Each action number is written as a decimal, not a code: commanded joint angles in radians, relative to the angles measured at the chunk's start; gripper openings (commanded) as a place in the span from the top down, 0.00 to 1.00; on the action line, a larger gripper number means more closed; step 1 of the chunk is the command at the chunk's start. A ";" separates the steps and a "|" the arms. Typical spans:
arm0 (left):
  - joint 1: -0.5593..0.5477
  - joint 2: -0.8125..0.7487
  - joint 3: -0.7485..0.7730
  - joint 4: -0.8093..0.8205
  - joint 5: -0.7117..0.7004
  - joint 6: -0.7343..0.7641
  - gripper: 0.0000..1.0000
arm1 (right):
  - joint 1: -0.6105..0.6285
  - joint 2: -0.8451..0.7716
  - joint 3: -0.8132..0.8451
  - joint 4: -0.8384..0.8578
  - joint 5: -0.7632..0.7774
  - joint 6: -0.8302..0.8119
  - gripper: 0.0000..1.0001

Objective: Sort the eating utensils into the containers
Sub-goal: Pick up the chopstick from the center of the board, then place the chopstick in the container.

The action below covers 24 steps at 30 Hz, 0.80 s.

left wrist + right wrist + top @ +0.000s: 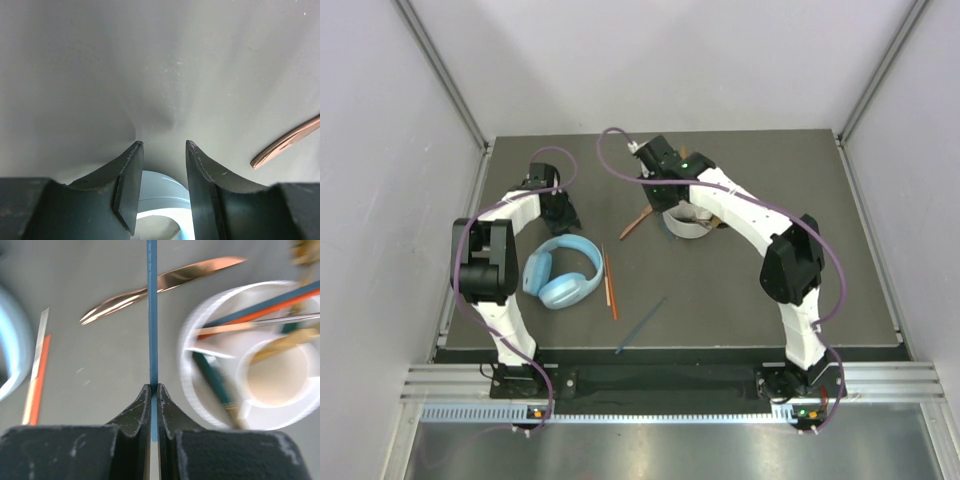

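Teal chopstick point(152, 315) is pinched between the clenched fingers of the right gripper point(154, 387), its shaft running straight out from the fingertips, just left of the white divided holder point(189, 340). The right arm bends at a raised elbow on the right and reaches far and left to the holder. A bronze utensil point(165, 282) lies beyond the chopstick. The left arm is folded, and its left gripper point(164, 143), fingers apart on nothing, hangs just beyond the light blue headphones point(563, 272).

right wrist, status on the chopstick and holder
Right tool shut on teal chopstick. Left tool open, empty. Holder just right, part filled. Bronze utensil lies beside holder.
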 commanded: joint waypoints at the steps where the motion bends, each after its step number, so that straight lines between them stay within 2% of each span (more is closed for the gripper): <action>1: -0.006 -0.002 0.015 0.030 0.056 0.009 0.55 | -0.069 -0.016 0.052 0.077 0.089 -0.034 1.00; 7: -0.022 0.012 0.021 0.027 0.063 0.023 0.55 | -0.109 0.041 0.070 0.192 0.143 -0.083 1.00; 14: -0.035 0.027 0.030 0.023 0.077 0.024 0.55 | -0.131 0.110 0.148 0.218 0.152 -0.082 1.00; 18: -0.045 0.038 0.040 0.024 0.094 0.029 0.55 | -0.137 0.096 0.101 0.245 0.169 -0.089 1.00; 21: -0.057 0.050 0.044 0.024 0.114 0.035 0.55 | -0.143 0.053 0.044 0.330 0.166 -0.094 1.00; 24: -0.084 0.078 0.062 0.018 0.155 0.050 0.55 | -0.148 0.079 0.102 0.322 0.177 -0.105 1.00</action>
